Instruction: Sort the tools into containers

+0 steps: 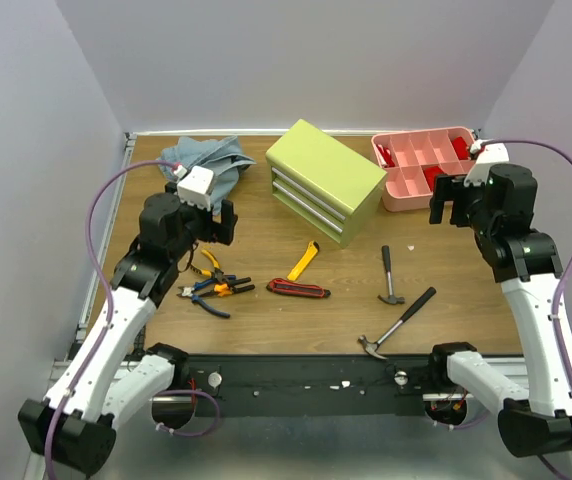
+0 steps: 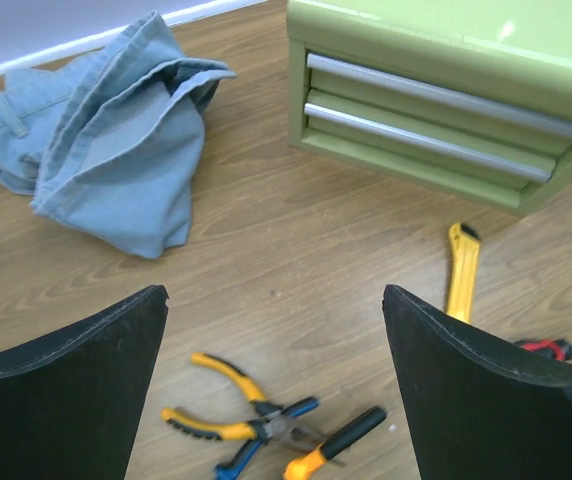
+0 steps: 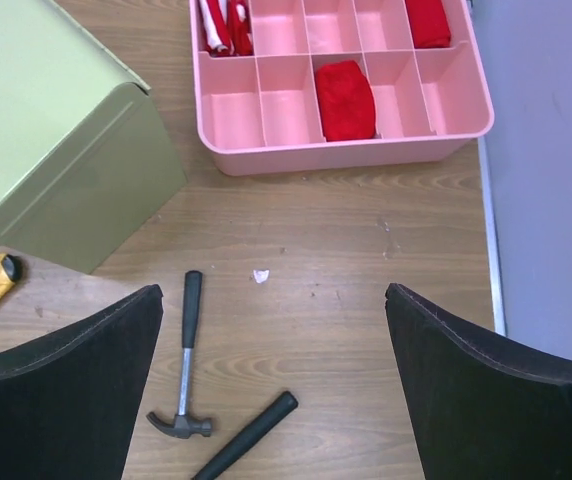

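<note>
Top external view: sorting not started, since hammers (image 1: 390,277), pliers (image 1: 214,290), knife (image 1: 304,262) and red-black tool (image 1: 298,290) lie on the desk (image 1: 256,240) before the chest (image 1: 324,165), with left gripper (image 2: 274,290) and right gripper (image 3: 272,290) fingers spread, empty.

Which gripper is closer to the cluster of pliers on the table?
Left. The left gripper hovers open right by the pliers, which lie just below its fingers in the left wrist view. The right gripper is open across the table, next to the pink tray.

Bright, even overhead light cast faint shadows, and focus was sharp. A small glare marked the yellow-green chest (image 2: 446,100) at one o'clock.
</note>
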### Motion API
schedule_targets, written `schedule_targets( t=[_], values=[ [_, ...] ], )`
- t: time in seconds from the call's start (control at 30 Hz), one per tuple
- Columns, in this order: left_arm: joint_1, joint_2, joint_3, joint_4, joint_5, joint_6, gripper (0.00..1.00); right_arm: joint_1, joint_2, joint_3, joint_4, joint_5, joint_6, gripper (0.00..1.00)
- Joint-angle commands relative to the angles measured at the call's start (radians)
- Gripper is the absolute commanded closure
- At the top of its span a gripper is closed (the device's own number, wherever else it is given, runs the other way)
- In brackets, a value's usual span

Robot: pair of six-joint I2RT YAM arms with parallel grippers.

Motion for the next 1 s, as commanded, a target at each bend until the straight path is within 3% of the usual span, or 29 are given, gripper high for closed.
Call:
schedule_targets(
  t=[0.0,0.1,0.27,0.47,0.57,0.7,0.83,0.97],
  values=[
    [-0.001,0.133,0.095,0.061,-0.012,-0.243,0.01,0.001,0.074,0.100,-0.096,0.050,-0.073,0.00],
    [-0.001,0.185,0.084,0.153,-0.040,-0.410,0.01,0.003,0.152,0.189,-0.101,0.020,-0.126,0.00],
    [-0.001,0.262,0.075,0.335,0.052,-0.540,0.01,0.001,0.272,0.286,-0.103,-0.290,-0.173,0.00],
    [0.030,0.418,0.099,0.441,0.143,-0.772,0.01,0.003,0.401,0.361,-0.082,-0.508,-0.057,0.00],
    [0.034,0.503,0.122,0.467,0.199,-0.855,0.05,0.001,0.493,0.411,-0.067,-0.574,-0.046,0.00],
    [0.034,0.575,0.106,0.561,0.288,-0.912,0.25,0.001,0.596,0.480,-0.052,-0.677,0.043,0.04],
    [0.056,0.677,0.047,0.770,0.399,-1.080,0.37,0.006,0.672,0.548,-0.036,-0.727,0.092,0.06],
    [0.048,0.742,-0.016,0.917,0.327,-1.151,0.41,0.018,0.757,0.591,-0.026,-0.709,0.104,0.08]
  ],
)
